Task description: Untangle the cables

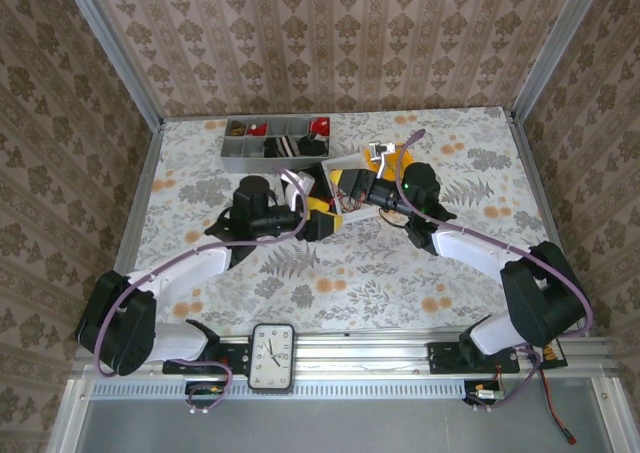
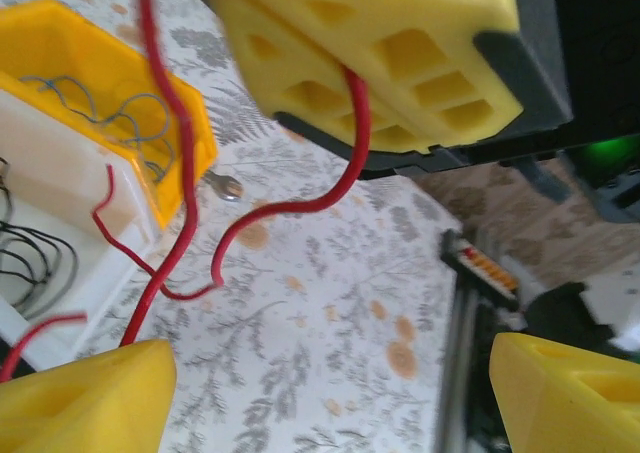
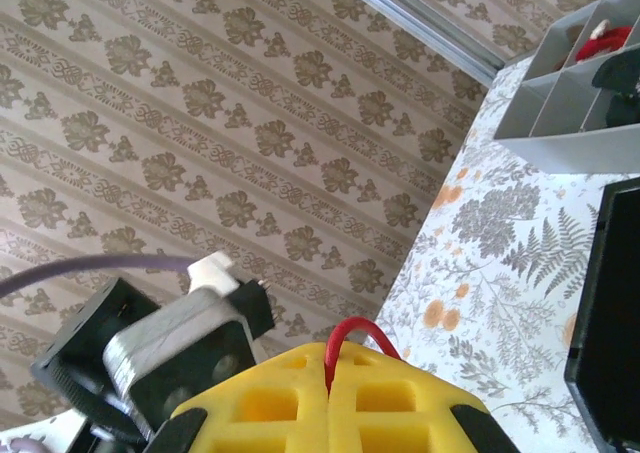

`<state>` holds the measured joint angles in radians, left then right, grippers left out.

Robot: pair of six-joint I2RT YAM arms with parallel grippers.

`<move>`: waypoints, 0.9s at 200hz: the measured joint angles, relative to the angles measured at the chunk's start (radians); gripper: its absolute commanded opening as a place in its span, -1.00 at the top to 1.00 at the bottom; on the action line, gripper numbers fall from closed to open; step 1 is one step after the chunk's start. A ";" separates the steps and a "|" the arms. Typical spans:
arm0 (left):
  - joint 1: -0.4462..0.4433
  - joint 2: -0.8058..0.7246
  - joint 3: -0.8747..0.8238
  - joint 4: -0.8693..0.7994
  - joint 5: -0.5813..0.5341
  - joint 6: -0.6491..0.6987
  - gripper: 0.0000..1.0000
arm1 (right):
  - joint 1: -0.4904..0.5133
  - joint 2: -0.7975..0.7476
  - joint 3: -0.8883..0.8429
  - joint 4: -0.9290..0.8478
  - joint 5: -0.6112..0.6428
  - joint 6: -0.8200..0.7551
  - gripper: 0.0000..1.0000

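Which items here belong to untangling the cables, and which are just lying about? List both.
Job: red cable, pinched by right gripper; open left gripper; black cables in white bin.
Lying about: clock; grey divided tray.

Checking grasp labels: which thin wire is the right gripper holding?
The thin red wire, pinched in the shut right gripper; thin grey wires lie loose in the yellow plastic bin, black wires in the white plastic bin.

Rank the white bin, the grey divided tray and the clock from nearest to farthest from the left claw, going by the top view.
1. White bin, just beyond the left claw.
2. Grey divided tray, at the far edge, to the left.
3. Clock, on the near rail.
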<state>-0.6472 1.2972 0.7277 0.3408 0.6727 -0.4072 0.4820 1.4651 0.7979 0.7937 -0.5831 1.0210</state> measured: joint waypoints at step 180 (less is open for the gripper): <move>-0.097 0.200 0.031 0.163 -0.588 0.064 0.83 | -0.013 0.045 -0.034 0.138 0.001 0.116 1.00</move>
<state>-0.7441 1.4967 0.7589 0.5037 0.0845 -0.3435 0.4690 1.5097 0.7643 0.9318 -0.5823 1.1366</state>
